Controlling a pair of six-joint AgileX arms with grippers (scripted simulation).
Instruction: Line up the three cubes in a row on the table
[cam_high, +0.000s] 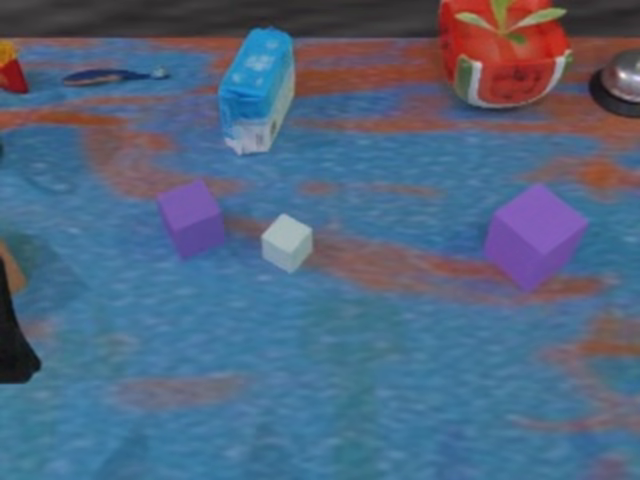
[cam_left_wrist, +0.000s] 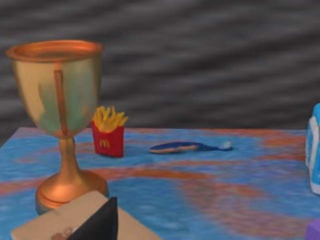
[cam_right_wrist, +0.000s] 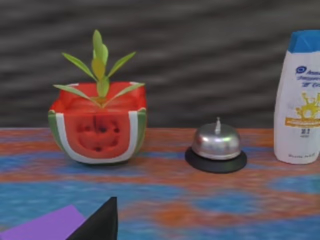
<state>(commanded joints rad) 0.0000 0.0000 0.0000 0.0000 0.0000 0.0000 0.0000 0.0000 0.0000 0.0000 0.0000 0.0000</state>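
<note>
On the table (cam_high: 330, 400), the three cubes sit apart in the middle band. The smaller cube (cam_high: 190, 217) lies left of centre, the smallest cube (cam_high: 287, 242) just beside it to its right and slightly nearer the front, and the large cube (cam_high: 535, 235) well apart on the right. Behind the smaller cube stands a carton (cam_high: 257, 90), tilted. Along the back edge, a fries box (cam_high: 12, 68) sits at the far left with a toothbrush (cam_high: 112, 75) beside it to the right. At the back right stands a watermelon planter (cam_high: 503, 52), with a bell (cam_high: 620, 80) to its right. In the left wrist view a goblet (cam_left_wrist: 61, 120) stands before the fries box. In the right wrist view a bottle (cam_right_wrist: 300, 97) stands beyond the bell.
</note>
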